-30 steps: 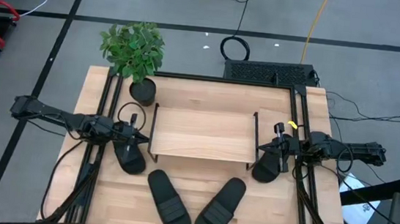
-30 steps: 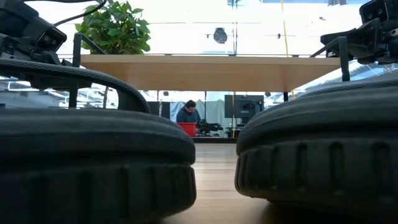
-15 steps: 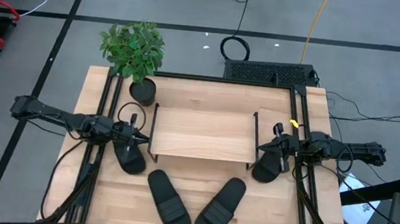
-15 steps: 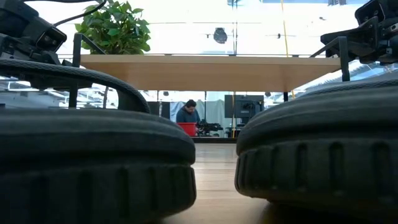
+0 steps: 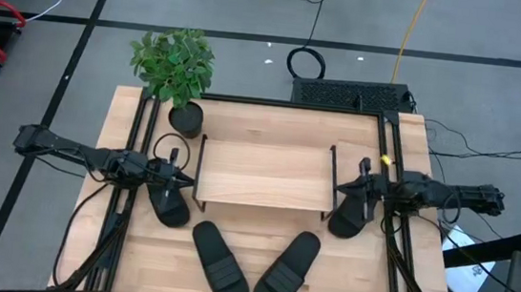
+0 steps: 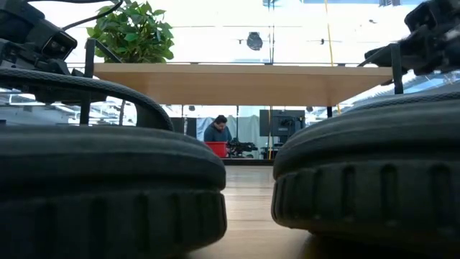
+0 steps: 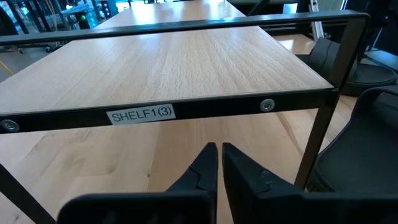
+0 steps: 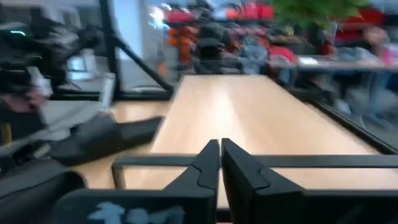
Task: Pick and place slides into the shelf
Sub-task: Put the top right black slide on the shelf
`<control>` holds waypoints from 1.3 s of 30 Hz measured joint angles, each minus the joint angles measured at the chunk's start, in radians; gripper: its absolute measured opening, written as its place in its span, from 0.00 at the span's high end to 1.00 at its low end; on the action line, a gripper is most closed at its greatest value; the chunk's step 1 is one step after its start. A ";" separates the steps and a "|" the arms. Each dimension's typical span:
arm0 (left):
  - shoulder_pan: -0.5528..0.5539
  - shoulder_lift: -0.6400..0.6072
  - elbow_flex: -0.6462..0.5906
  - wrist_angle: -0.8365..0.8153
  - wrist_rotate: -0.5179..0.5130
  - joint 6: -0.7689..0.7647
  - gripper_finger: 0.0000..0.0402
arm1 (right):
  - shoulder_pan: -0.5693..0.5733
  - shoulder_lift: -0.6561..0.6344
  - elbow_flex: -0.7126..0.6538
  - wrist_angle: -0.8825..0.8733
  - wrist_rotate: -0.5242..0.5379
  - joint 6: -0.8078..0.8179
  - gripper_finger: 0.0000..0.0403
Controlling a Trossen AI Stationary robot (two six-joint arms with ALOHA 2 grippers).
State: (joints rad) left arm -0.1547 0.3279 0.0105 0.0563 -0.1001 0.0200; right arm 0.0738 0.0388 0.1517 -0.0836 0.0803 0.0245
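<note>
Wooden bench (image 5: 393, 264) surface, viewed from above, carries everything you are working with. Nearest the front edge, two slides lie free: the near-left slide (image 5: 221, 258) and the near-right slide (image 5: 288, 267), toes angled towards each other, both forward of either gripper and well apart from them.

Farther back, your left gripper (image 5: 179, 180) sits over the left slide (image 5: 168, 203), which lies just outside the shelf's left legs. In the left wrist view its fingers (image 7: 202, 171) stand together with only a thin slit between them and nothing clamped; straight ahead of them you see the shelf edge labelled SHELF1(3) (image 7: 141, 114).

Your right gripper (image 5: 361, 180) is positioned over the right slide (image 5: 349, 215), beside the shelf's right legs. Its fingers (image 8: 208, 165) are likewise together, holding nothing, pointing across the shelf board.

Between the two grippers stands the shelf (image 5: 263, 174), its light top board bare; no slide rests on it.

Beyond the left gripper, at the far left corner, you see a potted plant (image 5: 174, 66). In the low view, a person (image 6: 218, 132) shows in the room behind the bench.
</note>
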 joint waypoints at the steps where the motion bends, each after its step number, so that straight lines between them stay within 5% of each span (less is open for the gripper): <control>1: 0.000 0.000 0.000 0.000 0.000 0.000 0.94 | -0.001 0.012 0.038 -0.062 0.038 0.010 0.94; 9: 0.000 0.000 0.000 0.000 0.000 -0.003 0.94 | -0.001 0.125 0.265 -0.274 0.209 0.153 0.85; 19: 0.000 0.000 0.000 0.000 0.001 -0.040 0.99 | -0.001 0.294 0.558 -0.754 0.200 0.359 0.85; 28: 0.000 0.000 0.000 0.000 0.001 -0.050 0.94 | -0.066 0.482 0.603 -0.909 -0.050 0.433 0.72; 39: 0.000 0.000 0.000 0.000 0.001 -0.117 0.99 | -0.279 0.679 0.605 -1.089 -0.160 0.414 0.42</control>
State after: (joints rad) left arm -0.1547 0.3279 0.0105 0.0563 -0.0994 -0.0970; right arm -0.2048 0.7175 0.7565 -1.1722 -0.0802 0.4383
